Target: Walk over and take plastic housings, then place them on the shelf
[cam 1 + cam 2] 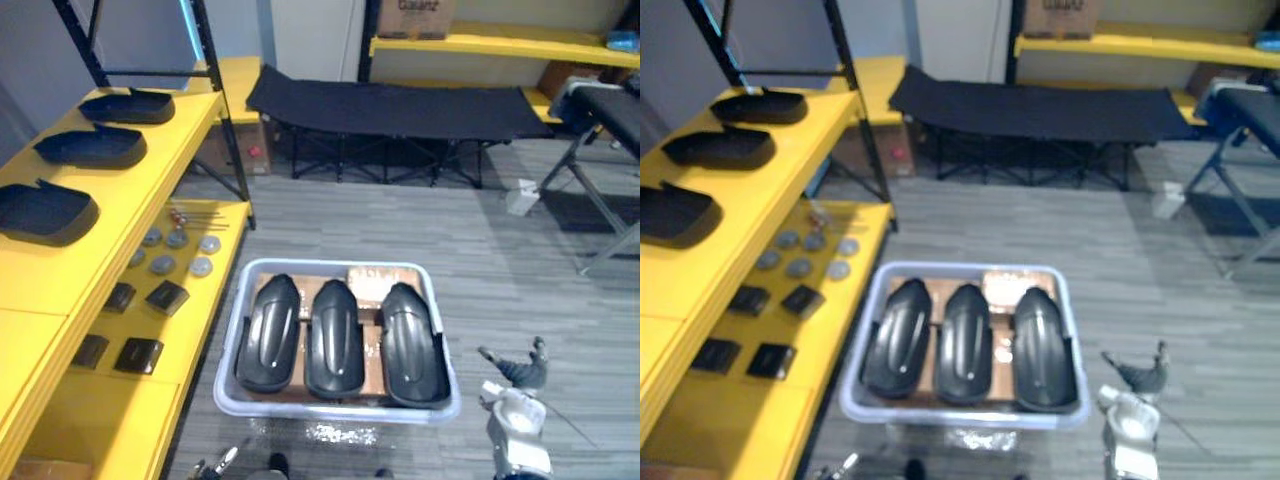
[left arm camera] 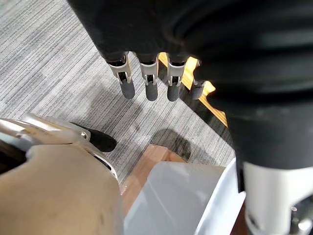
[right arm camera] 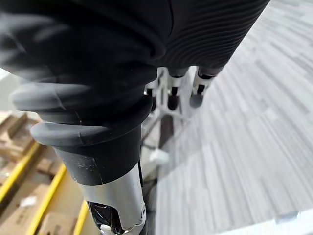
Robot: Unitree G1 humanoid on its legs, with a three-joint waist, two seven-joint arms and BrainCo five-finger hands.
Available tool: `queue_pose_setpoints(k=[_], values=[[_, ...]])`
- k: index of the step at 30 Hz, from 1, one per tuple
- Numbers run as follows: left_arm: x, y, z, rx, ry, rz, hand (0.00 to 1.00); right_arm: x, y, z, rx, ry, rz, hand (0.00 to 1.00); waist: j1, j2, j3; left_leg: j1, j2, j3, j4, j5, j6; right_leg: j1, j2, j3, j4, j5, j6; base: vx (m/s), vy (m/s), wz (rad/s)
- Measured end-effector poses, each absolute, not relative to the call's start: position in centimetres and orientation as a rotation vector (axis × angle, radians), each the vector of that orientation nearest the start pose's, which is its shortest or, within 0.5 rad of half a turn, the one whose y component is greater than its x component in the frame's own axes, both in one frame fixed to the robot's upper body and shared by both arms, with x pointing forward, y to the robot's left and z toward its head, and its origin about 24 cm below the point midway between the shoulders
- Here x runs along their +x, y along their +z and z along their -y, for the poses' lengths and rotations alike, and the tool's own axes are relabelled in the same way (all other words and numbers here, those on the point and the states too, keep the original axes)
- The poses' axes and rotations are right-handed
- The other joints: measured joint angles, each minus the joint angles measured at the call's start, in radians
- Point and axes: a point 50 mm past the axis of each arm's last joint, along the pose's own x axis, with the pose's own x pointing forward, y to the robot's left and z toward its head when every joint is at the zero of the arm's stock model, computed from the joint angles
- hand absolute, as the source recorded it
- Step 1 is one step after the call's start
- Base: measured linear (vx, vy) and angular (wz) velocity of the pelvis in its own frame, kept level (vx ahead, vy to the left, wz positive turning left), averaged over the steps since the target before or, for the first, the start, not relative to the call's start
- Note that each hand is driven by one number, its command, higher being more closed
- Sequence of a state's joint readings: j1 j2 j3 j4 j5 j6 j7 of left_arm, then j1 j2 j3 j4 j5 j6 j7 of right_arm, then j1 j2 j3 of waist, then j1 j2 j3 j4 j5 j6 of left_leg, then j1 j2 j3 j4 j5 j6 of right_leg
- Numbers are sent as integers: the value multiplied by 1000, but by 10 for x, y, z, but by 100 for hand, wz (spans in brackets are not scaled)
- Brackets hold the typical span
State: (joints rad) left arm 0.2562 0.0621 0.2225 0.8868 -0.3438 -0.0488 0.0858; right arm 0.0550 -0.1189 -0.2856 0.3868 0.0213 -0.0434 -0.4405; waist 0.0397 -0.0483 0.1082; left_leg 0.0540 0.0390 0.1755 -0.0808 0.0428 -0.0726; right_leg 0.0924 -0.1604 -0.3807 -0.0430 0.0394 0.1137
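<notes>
Left eye view looks down on a pale tub [image 1: 335, 413] standing on grey striped carpet [image 1: 520, 270]. Three black housings [image 1: 334, 340] lie side by side inside the tub on a brown board [image 1: 372, 360], each pointing away from the robot. To the left of the tub runs a yellow shelf [image 1: 150, 170]. Its upper level carries three more black shells [image 1: 90, 147] in a row, and its lower level, just beside the tub, holds grey discs [image 1: 180, 250] and small black squares [image 1: 140, 355]. Beyond the tub a black folding cot [image 1: 390, 105] stands against the far wall, with more yellow racking [image 1: 500, 45] and a cardboard box [image 1: 415, 15] above it. The right hand [image 1: 517, 372] hangs near the tub's near right corner, fingers spread loose and holding nothing. The left hand [image 2: 149, 85] hangs over the carpet by the tub's near left side, fingers straight and empty.
</notes>
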Motion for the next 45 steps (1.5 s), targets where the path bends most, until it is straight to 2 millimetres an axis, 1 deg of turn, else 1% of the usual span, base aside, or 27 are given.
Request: queue_pose_setpoints(k=[2, 7, 9, 12, 15, 20, 24, 26, 27, 29, 31, 34, 36, 37, 39, 40, 41, 43, 45], values=[[54, -156, -219, -292, 583, -1027, 0, 199, -39, 265, -135, -744, -362, 0, 0, 0, 0, 0, 0, -1, -1, 0, 0, 4, 0, -2, -1, 0, 0, -1, -2, 2], [54, -156, -218, -295, 576, -1026, 0, 202, -48, 263, -129, -750, -419, 0, 2, 1, 1, 14, -4, -5, -6, 1, 1, 17, 0, -5, -4, 0, 0, -1, 0, 1], [54, -156, -218, -290, 567, -1026, 0, 201, -57, 264, -135, -762, -464, 0, 2, 1, 2, 14, -8, -11, -6, 1, 2, 21, -1, -9, -4, 0, 0, -6, 14, 5], [55, -156, -217, -258, 542, -1027, 0, 196, -64, 266, -124, -793, -502, 0, 1, 4, 10, 14, -16, -28, -7, 3, 5, 33, -9, -30, -4, -3, 4, -6, 14, 19], [55, -156, -218, -255, 542, -1030, 0, 200, -66, 265, -124, -803, -517, 0, 5, 3, 21, 11, -21, -30, -7, 3, 5, 31, -16, -30, -3, -2, 4, -6, 17, 3], [56, -155, -220, -250, 539, -1026, 0, 207, -63, 266, -123, -806, -506, 0, 6, -3, 44, -9, -31, -34, -7, 6, 9, 15, -22, -31, -2, -4, 8, -6, 14, 3], [56, -155, -221, -252, 531, -1018, 0, 205, -66, 270, -121, -822, -531, 0, 10, -3, 55, -13, -37, -40, -6, 5, 11, 14, -26, -33, -1, -1, 11, 29, 7, 4], [61, -154, -221, -252, 523, -1003, 0, 208, -66, 272, -122, -827, -531, 0, 10, -3, 74, -20, -39, -55, -5, 7, 14, 13, -27, -40, -1, -1, 10, 5, -1, 13], [68, -153, -220, -251, 506, -986, 0, 211, -63, 275, -116, -841, -523, 0, 18, -3, 103, -23, -39, -59, -2, 10, 17, 13, -27, -47, 0, 0, 10, -17, -2, 13], [73, -151, -221, -242, 483, -959, 0, 215, -62, 276, -105, -858, -521, 0, 21, -3, 125, -29, -40, -64, -2, 12, 20, 11, -27, -55, 1, 0, 9, -24, 0, 14], [77, -149, -222, -234, 467, -938, 0, 216, -61, 276, -107, -862, -520, 0, 32, -7, 138, -45, -42, -77, -1, 15, 22, -1, -28, -60, 4, -1, 9, -1, 6, 15], [86, -145, -225, -230, 459, -896, 0, 226, -55, 275, -100, -872, -496, 0, 48, -17, 181, -54, -46, -85, -1, 17, 24, -8, -31, -63, 10, -2, 6, 10, 13, 8], [90, -143, -227, -237, 463, -877, 0, 228, -54, 274, -91, -879, -489, 0, 63, -28, 207, -57, -50, -89, -1, 17, 24, -9, -34, -63, 16, -6, 0, 28, 18, 10], [91, -142, -228, -249, 471, -872, 0, 229, -53, 274, -88, -884, -486, 0, 65, -29, 213, -57, -51, -93, -1, 16, 24, -8, -35, -63, 18, -6, -1, 36, 16, 15], [92, -141, -229, -254, 477, -858, 0, 236, -48, 274, -76, -889, -465, 0, 67, -31, 246, -59, -51, -111, 1, 16, 25, -12, -36, -63, 38, -17, -19, 20, 13, 17], [94, -141, -229, -253, 477, -854, 0, 237, -47, 274, -76, -889, -461, 0, 67, -32, 254, -65, -51, -113, 9, 13, 28, -15, -37, -63, 43, -18, -20, 4, 13, 16], [96, -140, -230, -254, 475, -847, 0, 239, -45, 275, -75, -888, -453, 0, 70, -33, 262, -88, -50, -115, 33, 5, 33, -25, -39, -62, 50, -18, -20, -1, 10, 14], [101, -137, -230, -255, 469, -822, 0, 245, -38, 277, -77, -891, -430, 0, 87, -31, 293, -131, -50, -118, 97, -22, 35, -40, -41, -61, 56, -18, -20, -13, 3, 7], [104, -135, -230, -254, 468, -804, 0, 251, -31, 280, -83, -901, -406, 0, 90, -23, 312, -164, -48, -129, 149, -42, 37, -49, -41, -61, 66, -18, -20, -21, 7, 10]])
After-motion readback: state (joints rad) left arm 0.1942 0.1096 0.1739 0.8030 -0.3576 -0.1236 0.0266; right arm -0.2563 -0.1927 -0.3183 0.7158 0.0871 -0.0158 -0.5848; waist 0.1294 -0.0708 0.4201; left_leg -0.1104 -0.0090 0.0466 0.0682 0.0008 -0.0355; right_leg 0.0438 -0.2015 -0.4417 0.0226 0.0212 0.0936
